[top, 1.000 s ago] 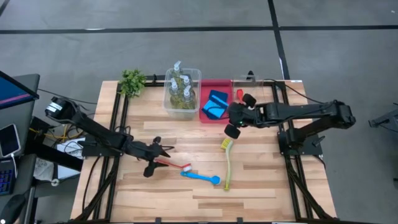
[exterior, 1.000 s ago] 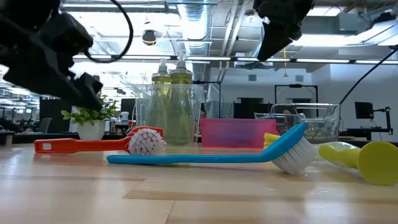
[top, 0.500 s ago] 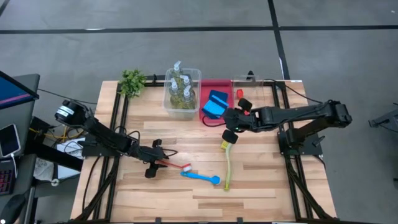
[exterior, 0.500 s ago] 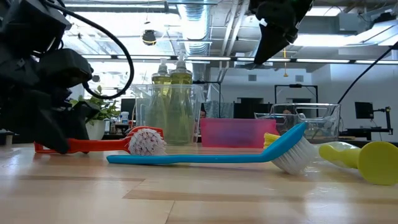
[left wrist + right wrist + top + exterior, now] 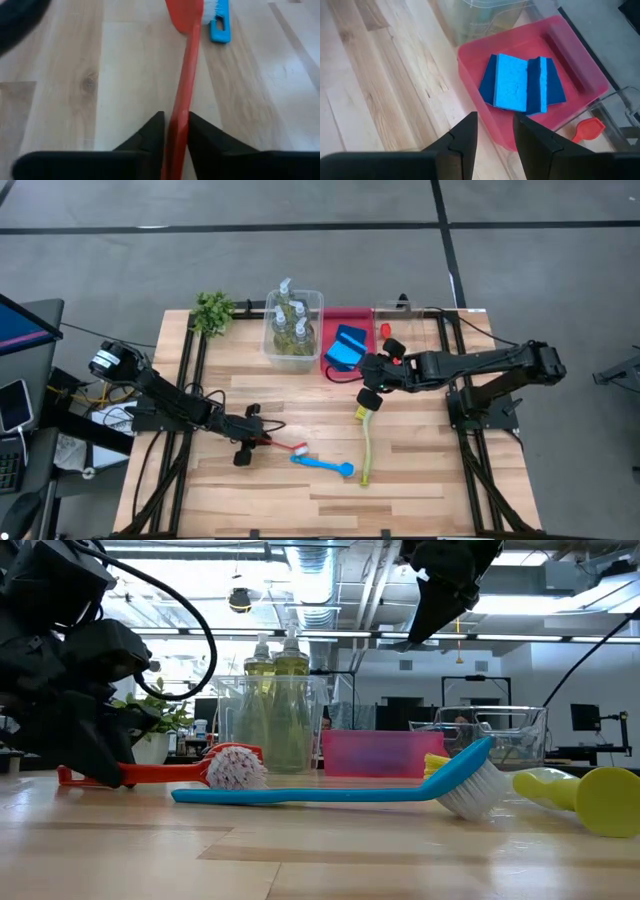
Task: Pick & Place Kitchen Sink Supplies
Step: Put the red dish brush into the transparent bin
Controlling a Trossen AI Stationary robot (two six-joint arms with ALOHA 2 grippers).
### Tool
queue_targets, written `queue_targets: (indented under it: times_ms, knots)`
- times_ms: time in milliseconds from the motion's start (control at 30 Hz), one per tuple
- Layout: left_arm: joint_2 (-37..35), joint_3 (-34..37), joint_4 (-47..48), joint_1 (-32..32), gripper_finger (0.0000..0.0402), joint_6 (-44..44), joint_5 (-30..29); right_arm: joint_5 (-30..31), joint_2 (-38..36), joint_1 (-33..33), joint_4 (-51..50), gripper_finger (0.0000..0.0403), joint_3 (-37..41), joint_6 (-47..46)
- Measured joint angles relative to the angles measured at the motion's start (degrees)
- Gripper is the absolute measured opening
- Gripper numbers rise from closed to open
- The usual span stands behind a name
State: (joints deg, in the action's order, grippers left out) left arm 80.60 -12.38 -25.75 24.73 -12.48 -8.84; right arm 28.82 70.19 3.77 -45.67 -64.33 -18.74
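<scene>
- The left end effector (image 5: 175,131) was clenched on the handle of the red brush (image 5: 183,95), which lay flat on the counter (image 5: 420,470); its bristle head sat just beside the blue brush (image 5: 322,465)
- The right end effector (image 5: 495,131) hung released above the counter's edge of the red tray (image 5: 485,120), grasping nothing; blue sponges (image 5: 522,84) lay in that tray
- The yellow-green brush (image 5: 365,442) lay near the blue one

Pale matt wood table (image 5: 420,480) — glossy plastic red brush (image 5: 186,65)

Overhead and table-level views share the red brush (image 5: 283,444); 2 wrist views look close.
</scene>
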Motion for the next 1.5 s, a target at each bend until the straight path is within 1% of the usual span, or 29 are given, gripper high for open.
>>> queue_targets:
  times_ms: [100,167,233,400,567,667,800,900,967,1067,1200,1300,1400,1500]
  knots:
    - [0.0,0.0,-0.43,0.07,0.0039,-0.01,1.84,-0.2,0.0,0.02,0.04,0.0117,0.0,-0.43]
    - [0.0,0.0,-0.73,0.07,0.002,-0.16,3.02,-0.24,0.0,0.02,0.05,0.0117,-0.01,-0.81]
    - [0.0,0.0,-1.05,0.04,0.002,-1.05,3.33,-0.24,0.0,0.02,0.04,0.0117,-0.01,-0.83]
    - [0.0,0.02,-3.15,0.04,0.004,-1.94,3.26,-0.24,-0.02,0.02,1.13,0.0117,-0.01,-0.83]
    - [-0.39,0.02,-7.21,0.04,0.0019,-1.94,3.06,-0.25,-0.02,0.02,3.26,0.0117,-0.01,-0.81]
    - [-1.83,0.02,-8.17,0.04,0.0021,-1.93,2.43,-0.26,-0.02,0.02,4.27,0.0117,0.01,-0.71]
    - [-4.95,0.02,-8.23,0.04,0.0037,-1.76,-0.71,-0.26,-0.02,0.66,6.43,0.0117,0.0,0.73]
    - [-8.3,0.02,-8.4,-0.29,0.0031,-1.41,-3.06,-0.25,-0.02,1.53,8.88,0.0117,0.0,2.19]
    - [-10.83,0.02,-8.55,-1.13,0.0021,-1.36,-3.63,-0.28,-0.02,2.09,10.87,0.0117,-0.01,3.23]
    - [-14.83,0.02,-8.63,-2.99,0.002,-1.28,-4.09,-0.28,-0.02,3.03,14.38,0.0117,0.01,5.3]
    - [-19.77,0.02,-9.13,-5.64,0.0035,-1.27,-5.84,-0.31,-0.02,3.88,19.84,0.0117,0.0,8.37]
    - [-23.18,0.02,-9.62,-7.63,0.0034,-1.27,-6.18,-0.29,-0.02,4.54,24.24,0.0117,0.0,10.3]
    - [-26.02,0.02,-11.35,-9.32,0.002,-1.27,-6.19,-0.29,-0.02,5.27,28.81,0.0117,0.0,12.39]
    - [-27.92,0.02,-15.12,-11.03,0.002,-1.25,-6.18,-0.46,-0.02,6.23,33.78,0.0117,-0.01,14.63]
